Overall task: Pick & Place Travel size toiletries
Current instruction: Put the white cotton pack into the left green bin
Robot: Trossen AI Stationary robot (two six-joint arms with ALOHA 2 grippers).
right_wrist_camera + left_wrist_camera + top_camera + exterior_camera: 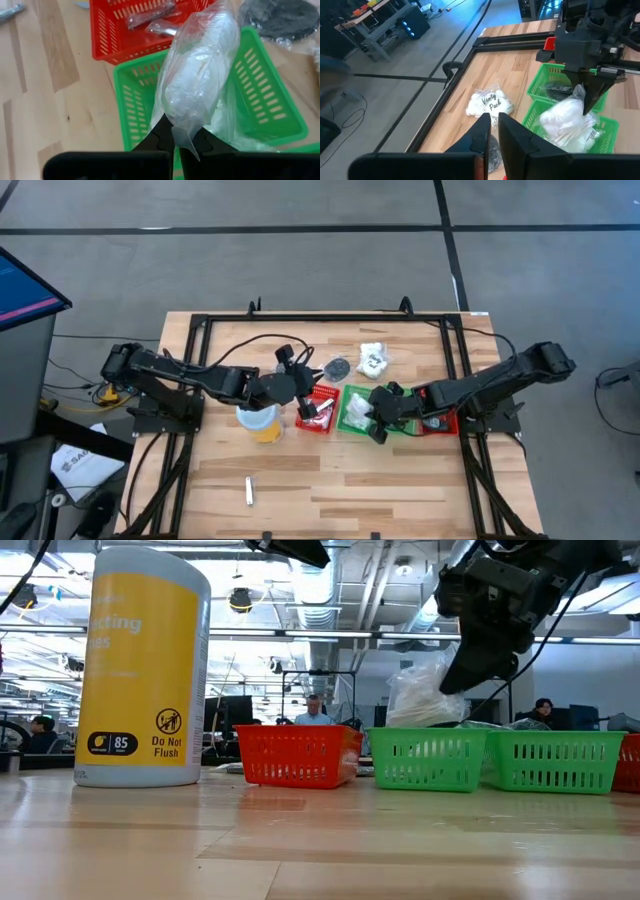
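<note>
Our right end effector [176, 136] pinches a white packet [197, 82] by its plastic edge, holding it above the green bin [272, 95] on the bench [400, 480]. Our left end effector [492, 131], fingers nearly closed on nothing, hovers near the red bin [318, 408], with a second packet [374, 359] and a dark disc [339, 367] lying beyond.

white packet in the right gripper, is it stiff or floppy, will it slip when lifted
Probably floppy: the white packet is crinkled clear plastic around soft lumps, sagging over the green bin. It looks light for its size. The right gripper pinches only a thin film edge, so it could slip or swing.
</note>
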